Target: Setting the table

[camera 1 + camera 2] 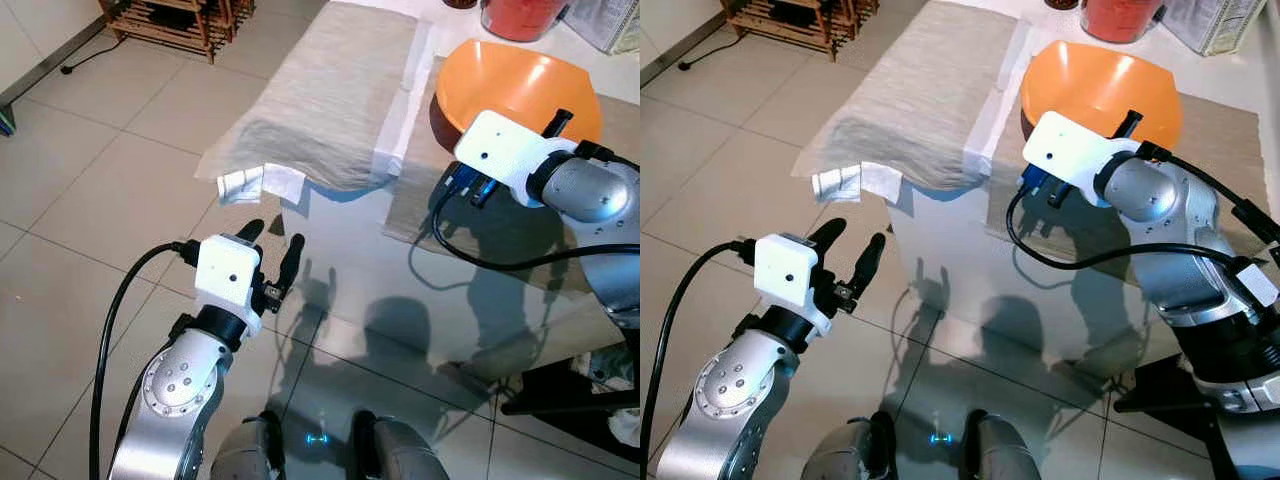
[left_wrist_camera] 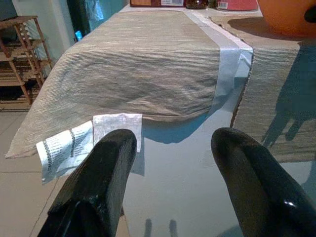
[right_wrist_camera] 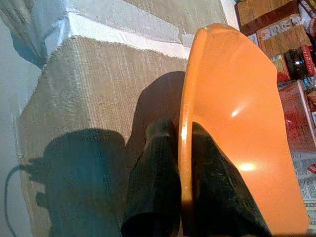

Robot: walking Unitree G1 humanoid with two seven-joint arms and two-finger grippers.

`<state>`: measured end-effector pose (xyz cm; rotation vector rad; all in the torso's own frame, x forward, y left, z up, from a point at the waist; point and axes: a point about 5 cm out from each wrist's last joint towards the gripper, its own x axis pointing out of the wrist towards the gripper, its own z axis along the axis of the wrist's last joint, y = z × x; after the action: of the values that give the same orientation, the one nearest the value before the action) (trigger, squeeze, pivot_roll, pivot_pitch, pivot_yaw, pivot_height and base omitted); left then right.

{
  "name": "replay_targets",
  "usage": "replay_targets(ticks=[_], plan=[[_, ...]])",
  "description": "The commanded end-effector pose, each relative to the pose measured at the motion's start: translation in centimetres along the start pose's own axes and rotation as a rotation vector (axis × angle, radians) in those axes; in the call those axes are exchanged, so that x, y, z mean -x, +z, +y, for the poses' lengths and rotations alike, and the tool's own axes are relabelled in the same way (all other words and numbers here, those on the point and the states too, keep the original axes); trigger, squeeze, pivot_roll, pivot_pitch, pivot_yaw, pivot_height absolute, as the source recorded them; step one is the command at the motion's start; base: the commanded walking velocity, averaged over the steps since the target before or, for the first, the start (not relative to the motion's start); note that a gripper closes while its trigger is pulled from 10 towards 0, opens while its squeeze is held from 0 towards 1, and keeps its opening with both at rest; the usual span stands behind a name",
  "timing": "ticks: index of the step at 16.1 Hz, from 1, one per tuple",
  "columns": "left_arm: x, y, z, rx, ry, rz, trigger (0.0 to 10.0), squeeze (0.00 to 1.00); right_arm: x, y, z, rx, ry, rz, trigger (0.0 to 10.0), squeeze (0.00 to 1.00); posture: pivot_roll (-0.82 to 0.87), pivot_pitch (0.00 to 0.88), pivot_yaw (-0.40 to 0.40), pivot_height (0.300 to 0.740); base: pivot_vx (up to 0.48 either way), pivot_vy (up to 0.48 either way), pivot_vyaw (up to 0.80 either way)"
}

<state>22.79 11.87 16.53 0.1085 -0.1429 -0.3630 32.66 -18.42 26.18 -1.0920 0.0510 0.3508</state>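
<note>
The right gripper pinches the rim of the orange bowl, holding it tilted over the right mat. A thin rim grip could slip, dropping the bowl. The left gripper hovers spread near the left mat.

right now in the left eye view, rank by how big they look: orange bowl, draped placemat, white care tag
1. draped placemat, largest
2. orange bowl, held by the right gripper on its rim
3. white care tag, smallest

Apparent size only.
</note>
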Motion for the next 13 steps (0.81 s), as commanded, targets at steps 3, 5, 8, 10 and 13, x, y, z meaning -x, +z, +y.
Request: replay_targets(ticks=[3,5,8,10,13], plan=[[0.0,-0.1,0.0,-0.008,0.004,0.007,10.0,0.0,-0.2,0.1,-0.9,0.015,-0.088,-0.002,0.0,0.0,-0.11,0.218,0.0,0.74,0.0,0.0,0.0],[-0.2,-0.1,0.4,-0.007,0.023,0.0,10.0,0.0,-0.6,1.0,-1.7,0.031,-0.215,-0.05,0.0,0.0,-0.1,0.204,-0.002,0.74,0.0,0.0,0.0],[-0.6,0.4,2.1,0.01,0.11,-0.038,10.0,0.0,-0.3,6.0,-2.1,-0.168,-0.346,-0.387,10.0,0.0,-0.09,0.171,0.0,0.74,0.0,0.0,0.0],[-0.7,0.5,3.5,0.031,0.184,-0.056,10.0,0.0,0.4,9.1,-0.6,-0.316,-0.297,-0.614,10.0,0.0,-0.09,0.152,0.002,0.74,0.0,0.0,0.0],[-0.4,0.1,5.0,0.119,0.248,-0.085,10.0,0.0,2.4,11.7,2.4,-0.779,-0.125,-0.919,10.0,0.0,-0.09,0.132,0.0,0.74,0.0,0.0,0.0]])
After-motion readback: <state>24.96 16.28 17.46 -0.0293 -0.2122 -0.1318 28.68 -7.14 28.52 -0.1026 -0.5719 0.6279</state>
